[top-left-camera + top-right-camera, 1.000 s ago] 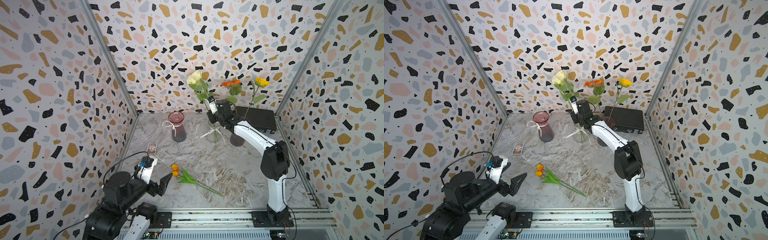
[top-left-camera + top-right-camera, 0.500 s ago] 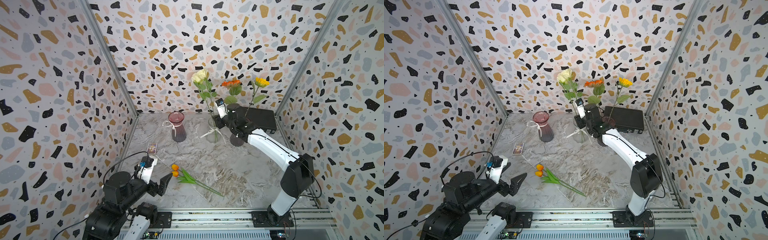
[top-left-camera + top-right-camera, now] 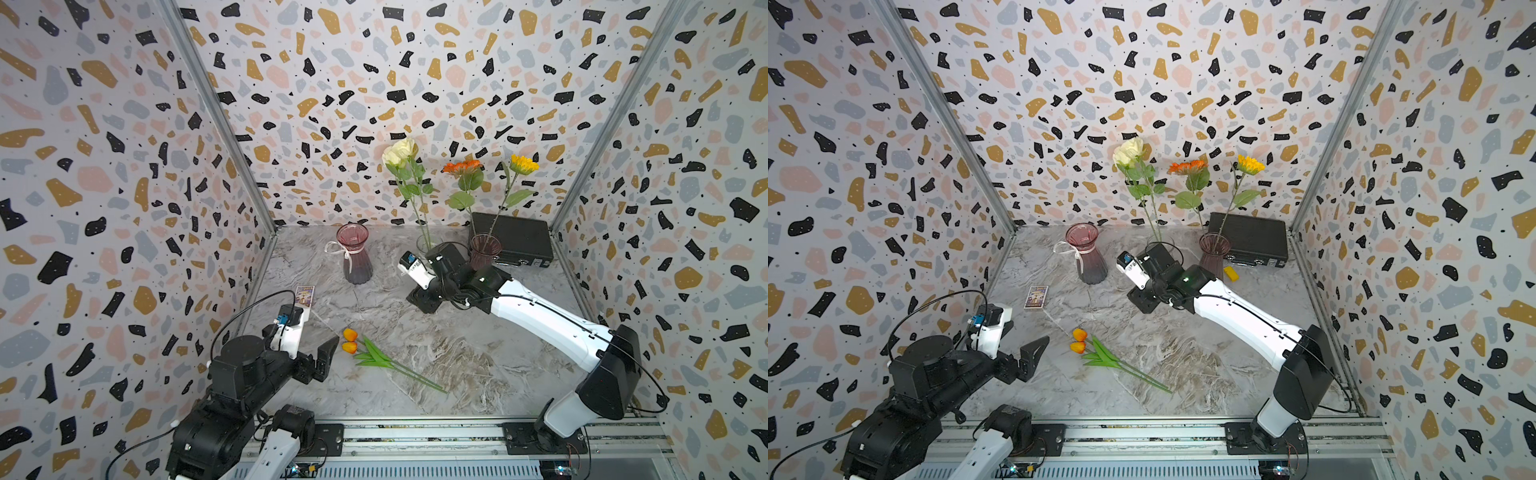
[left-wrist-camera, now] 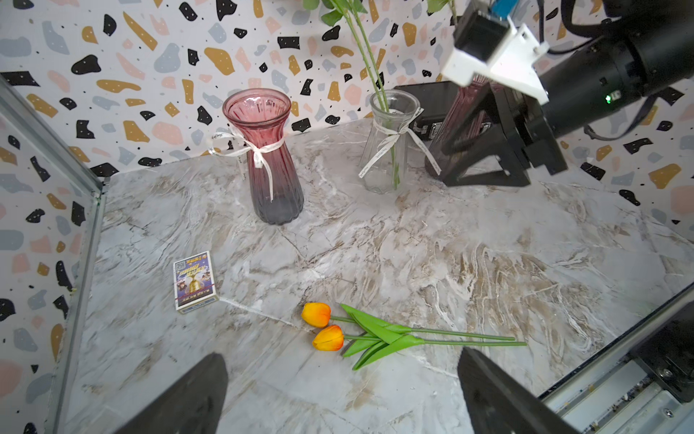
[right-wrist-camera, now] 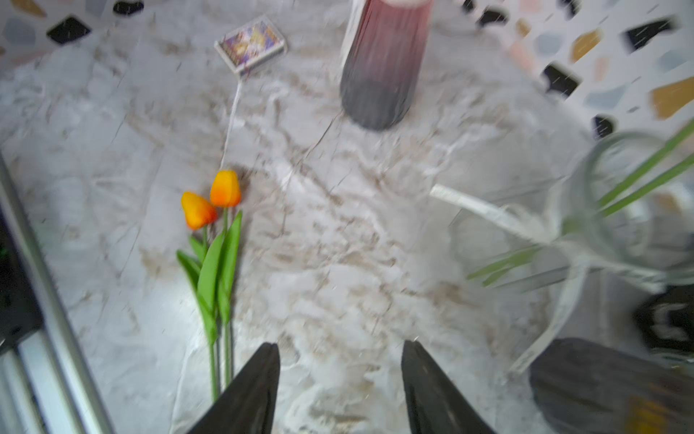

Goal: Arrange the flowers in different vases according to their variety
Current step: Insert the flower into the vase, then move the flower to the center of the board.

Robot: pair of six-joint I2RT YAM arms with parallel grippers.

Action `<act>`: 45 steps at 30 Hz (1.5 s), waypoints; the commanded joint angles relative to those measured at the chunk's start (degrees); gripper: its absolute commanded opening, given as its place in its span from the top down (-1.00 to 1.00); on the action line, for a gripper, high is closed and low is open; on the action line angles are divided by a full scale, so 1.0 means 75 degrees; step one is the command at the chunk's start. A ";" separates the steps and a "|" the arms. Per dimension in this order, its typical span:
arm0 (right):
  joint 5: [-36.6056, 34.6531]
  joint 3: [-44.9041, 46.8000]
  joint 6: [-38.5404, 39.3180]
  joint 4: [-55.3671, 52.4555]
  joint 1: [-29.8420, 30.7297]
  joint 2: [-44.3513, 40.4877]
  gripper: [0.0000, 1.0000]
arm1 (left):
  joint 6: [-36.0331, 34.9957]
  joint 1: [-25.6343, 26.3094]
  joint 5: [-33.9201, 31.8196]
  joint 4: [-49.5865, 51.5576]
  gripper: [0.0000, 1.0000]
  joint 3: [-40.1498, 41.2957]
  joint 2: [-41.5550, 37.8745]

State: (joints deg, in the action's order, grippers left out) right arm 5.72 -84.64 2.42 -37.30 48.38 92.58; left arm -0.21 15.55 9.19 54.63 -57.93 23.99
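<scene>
Marble tabletop [image 3: 457, 357], and both grippers are empty: right gripper [image 5: 340, 345] with jaws partly apart beside the clear vase [image 4: 390, 146], left gripper [image 4: 343, 355] spread wide. Pink vase [image 3: 354, 253] stands empty; purple vase [image 3: 484, 249] holds the daisies [image 3: 461, 167], the clear one the roses [image 3: 400, 151]. Tulips [image 3: 350, 340] lie flat near the left gripper (two-thirds done, I'd say). Only the left wrist view shows the clear vase whole.

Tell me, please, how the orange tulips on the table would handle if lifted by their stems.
Probably light: the tulips have thin stems and small blooms. The long stems may flex, letting the heads droop. Lying flat, they look awkward to pinch.
</scene>
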 commanded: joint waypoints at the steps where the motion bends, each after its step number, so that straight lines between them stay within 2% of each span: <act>1: 0.0574 -0.0217 -0.0312 -0.1689 0.0341 0.0403 -0.13 | 0.0118 0.0033 -0.0382 0.0039 -0.99 -0.0255 0.0208; 5: 0.0476 -0.0267 -0.0313 -0.1868 0.0791 0.0925 -0.11 | 0.0174 0.0033 -0.0223 0.0088 -0.99 -0.0337 0.0235; 10: 0.0925 -0.0803 -0.0331 -0.1623 0.1095 0.1777 -0.08 | 0.0217 0.0032 -0.0012 0.0055 -0.99 -0.0373 0.0129; 19: 0.0832 -0.2807 -0.0192 -0.1727 0.1444 0.3695 -0.04 | 0.0206 0.0035 0.0259 0.0485 -0.99 -0.0689 0.0416; 26: 0.0783 -0.4283 -0.0127 -0.2074 0.1563 0.4925 -0.01 | 0.0231 0.0031 0.0280 0.0148 -0.99 -0.0522 0.0155; 34: 0.0727 -0.4974 -0.0200 -0.2175 0.1648 0.5657 0.23 | 0.0168 0.0028 0.0276 0.0128 -0.99 -0.0500 0.0188; 45: 0.0408 -0.5569 -0.0393 -0.2199 0.1654 0.6197 0.24 | 0.0154 0.0035 0.0343 0.0084 -0.99 -0.0458 0.0200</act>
State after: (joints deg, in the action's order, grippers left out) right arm 10.61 -124.07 0.40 -52.23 60.55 138.96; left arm 1.08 15.55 10.70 57.80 -61.84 25.54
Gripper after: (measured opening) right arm 0.380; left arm 0.995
